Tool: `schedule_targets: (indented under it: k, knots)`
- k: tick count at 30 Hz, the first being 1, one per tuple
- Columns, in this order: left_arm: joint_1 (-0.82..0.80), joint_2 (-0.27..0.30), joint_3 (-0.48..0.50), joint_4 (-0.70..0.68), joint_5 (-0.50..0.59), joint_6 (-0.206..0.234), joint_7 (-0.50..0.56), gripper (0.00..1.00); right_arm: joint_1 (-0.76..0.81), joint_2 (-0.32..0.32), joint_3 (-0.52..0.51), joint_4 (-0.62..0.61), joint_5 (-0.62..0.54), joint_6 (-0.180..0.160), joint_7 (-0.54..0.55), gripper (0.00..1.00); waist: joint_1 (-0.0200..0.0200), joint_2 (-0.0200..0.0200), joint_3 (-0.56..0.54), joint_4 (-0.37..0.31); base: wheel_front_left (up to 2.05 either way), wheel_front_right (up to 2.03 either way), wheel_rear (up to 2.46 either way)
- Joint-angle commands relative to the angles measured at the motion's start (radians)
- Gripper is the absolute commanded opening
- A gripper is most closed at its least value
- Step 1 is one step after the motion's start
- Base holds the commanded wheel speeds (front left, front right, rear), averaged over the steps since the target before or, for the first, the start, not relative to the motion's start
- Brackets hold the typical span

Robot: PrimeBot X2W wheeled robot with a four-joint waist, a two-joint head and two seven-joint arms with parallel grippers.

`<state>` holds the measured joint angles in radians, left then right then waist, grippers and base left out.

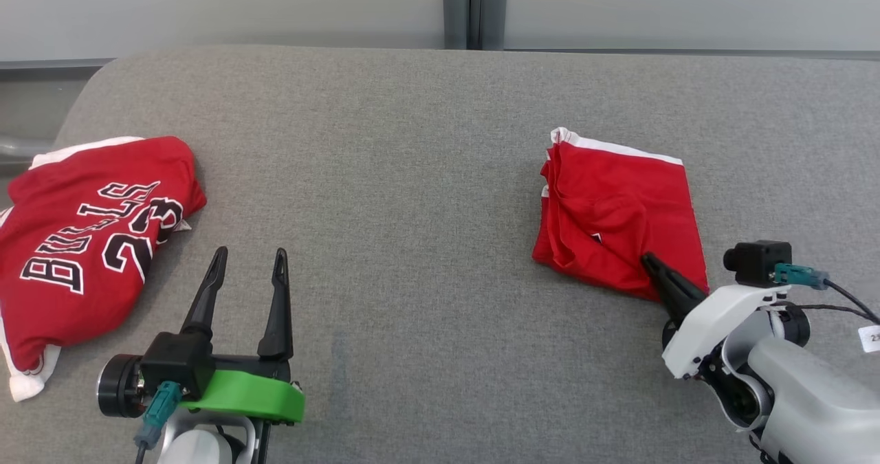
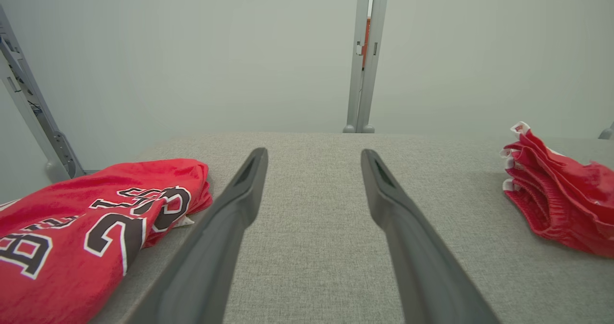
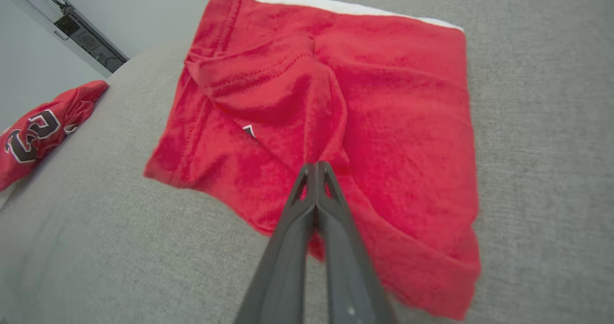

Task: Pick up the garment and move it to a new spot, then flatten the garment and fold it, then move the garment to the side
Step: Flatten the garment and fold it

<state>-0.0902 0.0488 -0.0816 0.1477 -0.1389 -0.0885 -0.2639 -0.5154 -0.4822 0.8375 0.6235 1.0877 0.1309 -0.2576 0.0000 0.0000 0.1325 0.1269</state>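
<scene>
Grey table, two red garments: lettered jersey, folded garment; left gripper wide, right gripper closed, tips against it.

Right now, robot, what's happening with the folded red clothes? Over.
Left end effector open, over grey table. Right end effector shut, tips on folded red garment. Red jersey lies far left, not in the way.

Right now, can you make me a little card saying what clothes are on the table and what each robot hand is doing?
Surface: grey table with two red clothes on it
Left side: crumpled red jersey with black letters and numbers
Right side: folded red shorts with a white edge
Left gripper: open, over bare table, holding nothing
Right gripper: shut, tips on the shorts; can't tell if cloth is pinched
</scene>
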Motion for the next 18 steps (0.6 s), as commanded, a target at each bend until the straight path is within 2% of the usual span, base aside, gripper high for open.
schedule_targets:
  k: [1, 8, 18]
  knots:
    - [0.005, 0.003, -0.001, 0.002, 0.000, -0.003, -0.001, 1.00, 0.021, 0.011, 0.013, -0.010, -0.006, 0.000, -0.008, 0.00, 0.0000, 0.0000, -0.001, 0.004, 0.00, 0.00, 0.00]
    - [0.014, 0.003, 0.001, 0.000, 0.000, 0.003, 0.000, 1.00, 0.035, 0.032, 0.051, -0.078, -0.022, 0.000, -0.008, 0.00, 0.0000, 0.0000, -0.007, 0.011, 0.00, 0.00, 0.00]
    - [0.019, 0.003, 0.010, -0.005, -0.001, 0.003, -0.001, 1.00, 0.090, -0.007, -0.151, -0.152, -0.109, 0.000, -0.008, 0.00, 0.0000, 0.0000, -0.011, -0.010, 0.00, 0.00, 0.00]
